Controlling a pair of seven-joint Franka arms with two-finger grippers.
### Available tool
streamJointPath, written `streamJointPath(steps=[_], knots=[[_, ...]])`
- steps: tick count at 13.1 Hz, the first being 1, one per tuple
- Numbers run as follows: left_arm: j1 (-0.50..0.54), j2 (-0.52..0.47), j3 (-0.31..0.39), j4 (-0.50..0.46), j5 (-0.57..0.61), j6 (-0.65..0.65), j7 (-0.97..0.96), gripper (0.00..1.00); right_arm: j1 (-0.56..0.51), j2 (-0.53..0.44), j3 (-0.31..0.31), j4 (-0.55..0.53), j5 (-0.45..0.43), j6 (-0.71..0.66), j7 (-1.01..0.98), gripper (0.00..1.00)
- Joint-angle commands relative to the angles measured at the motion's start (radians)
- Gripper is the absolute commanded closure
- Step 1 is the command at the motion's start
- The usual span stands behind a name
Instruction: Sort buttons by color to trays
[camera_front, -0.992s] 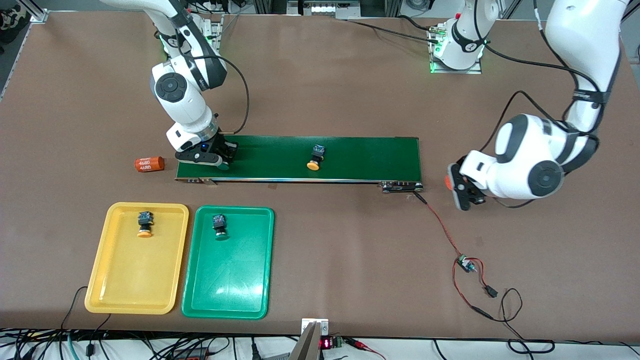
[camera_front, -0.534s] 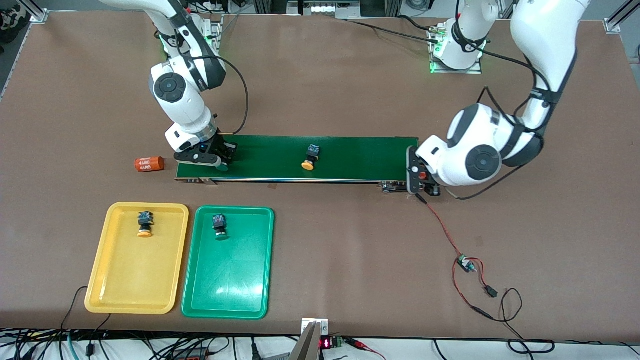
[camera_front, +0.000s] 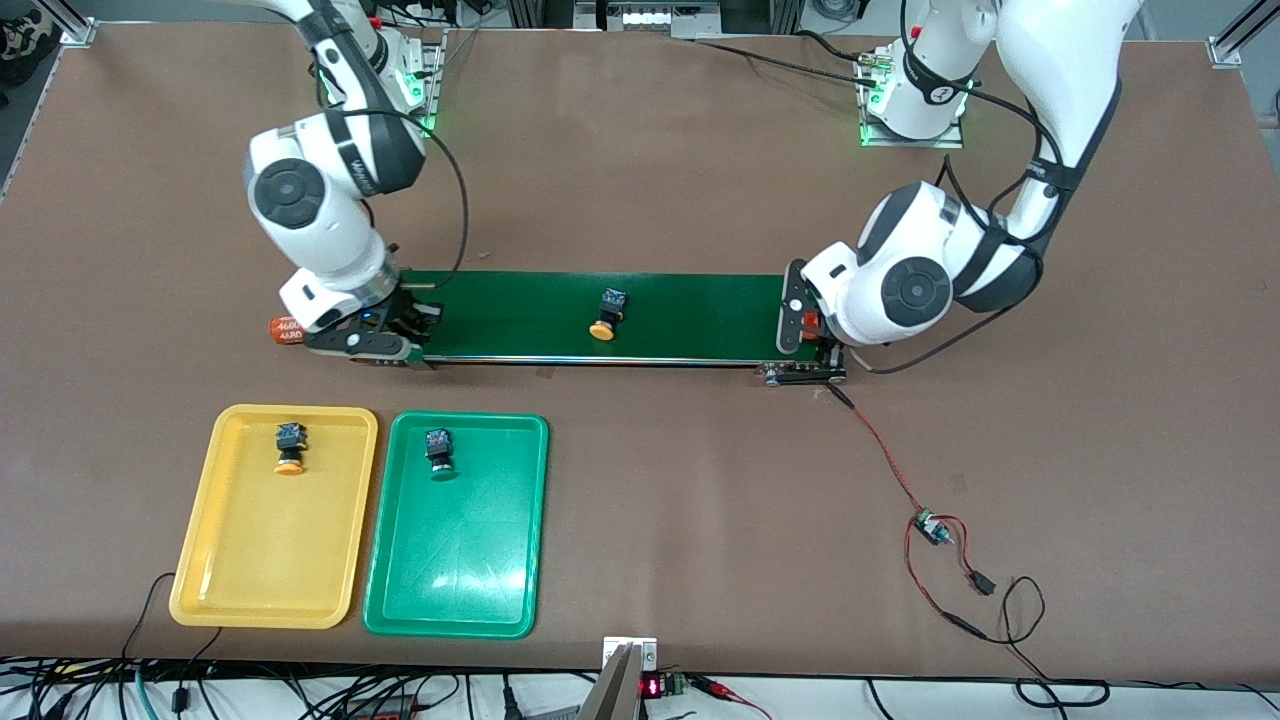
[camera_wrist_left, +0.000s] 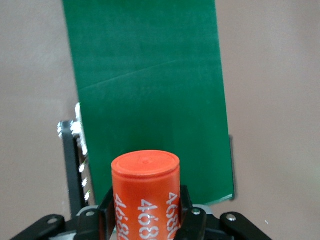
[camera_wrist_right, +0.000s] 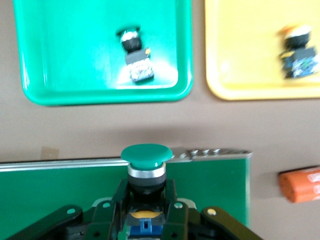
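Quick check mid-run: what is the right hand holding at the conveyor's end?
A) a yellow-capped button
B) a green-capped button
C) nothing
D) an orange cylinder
B: the right wrist view shows the right hand shut on a green-capped button over the end of the conveyor belt, with the green tray and yellow tray past it.

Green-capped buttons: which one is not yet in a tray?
The green-capped button held in the right pincer over the conveyor belt end; the other green-capped one already lies in the green tray.
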Motion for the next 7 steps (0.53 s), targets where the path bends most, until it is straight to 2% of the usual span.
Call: streamJointPath(steps=[1,5,6,7], knots=[[-0.001,-0.047,-0.007,-0.109,0.001,0.118,0.007,1.0,-0.059,0.041,0.002,0.088,-0.01,-0.054,-0.124,0.85],[-0.03,-0.049,-0.016,-0.129,0.001,0.146,-0.057,1.0,-0.12,0.135,0.002,0.224,-0.012,-0.123,-0.259,0.85],[-0.033,-0.049,-0.016,-0.129,0.001,0.146,-0.075,0.87,-0.128,0.149,0.002,0.244,-0.013,-0.127,-0.267,0.85],[-0.041,-0.049,-0.016,-0.129,0.001,0.148,-0.092,0.42,-0.134,0.164,0.002,0.256,-0.025,-0.127,-0.282,0.85]])
